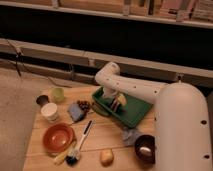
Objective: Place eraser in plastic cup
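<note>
The eraser (122, 99) is a small dark block with pale stripes in the green tray (131, 116), right at the tip of my gripper (116, 103). My gripper reaches down into the tray from the white arm; I cannot tell whether it holds the eraser. The plastic cup (58, 94) is light green, short and round. It stands upright at the table's far left, well to the left of the gripper.
A dark brown cup (42, 100) and a white paper cup (50, 112) stand near the green cup. An orange bowl (58, 138), a blue object (76, 112), grapes (84, 105), a dish brush (80, 144), a potato-like lump (106, 157), a grey cloth (131, 135) and a dark bowl (145, 148) lie about.
</note>
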